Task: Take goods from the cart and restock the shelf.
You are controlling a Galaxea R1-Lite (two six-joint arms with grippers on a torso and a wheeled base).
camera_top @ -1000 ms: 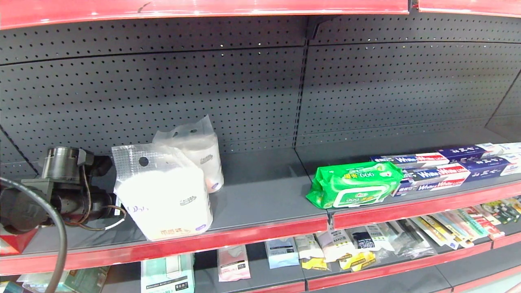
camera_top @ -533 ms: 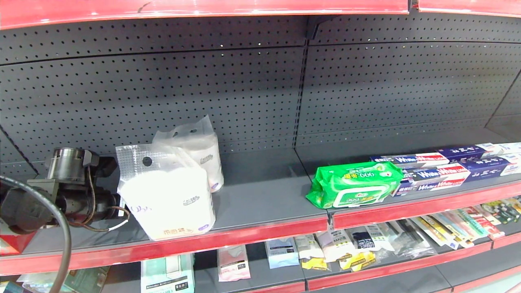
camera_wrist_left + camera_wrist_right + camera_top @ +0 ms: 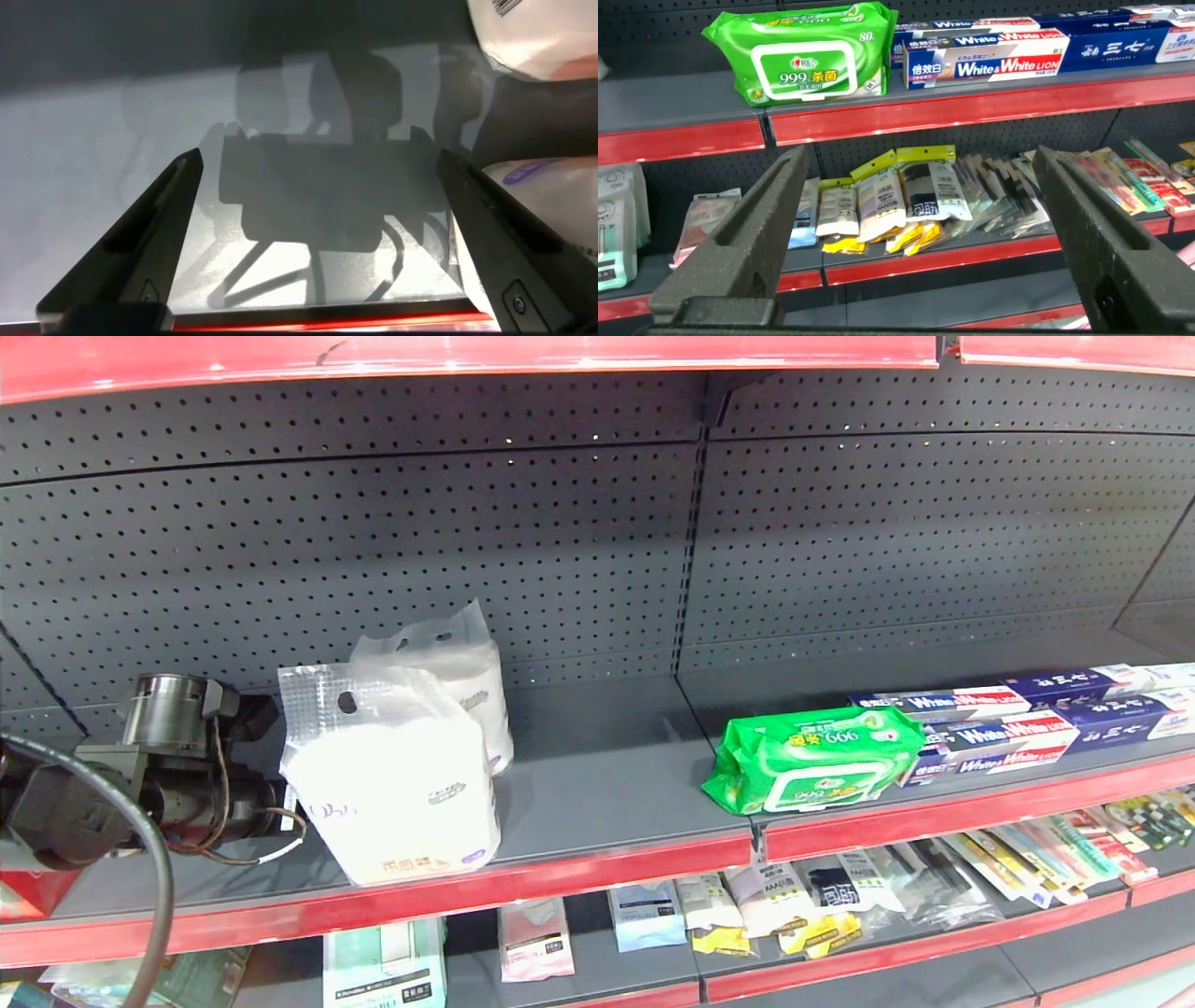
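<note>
Tissue pack (image 3: 392,775) lower left, tab end up; roll pack (image 3: 464,677) just behind. Left gripper (image 3: 316,161) beside it, released; right gripper (image 3: 923,155) released too.

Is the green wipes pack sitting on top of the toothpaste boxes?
No, the green wipes pack lies flat on the shelf, beside the toothpaste boxes.

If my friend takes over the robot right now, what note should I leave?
Left claw: open, empty, low over the shelf, beside the front tissue pack.
Right claw: open, empty, facing the shelves.
Done: front tissue pack stands at the shelf's edge, back tissue pack behind it; wipes and toothpaste boxes lie farther right.
Left: probably fetch more goods for the bare stretch between tissues and wipes.
</note>
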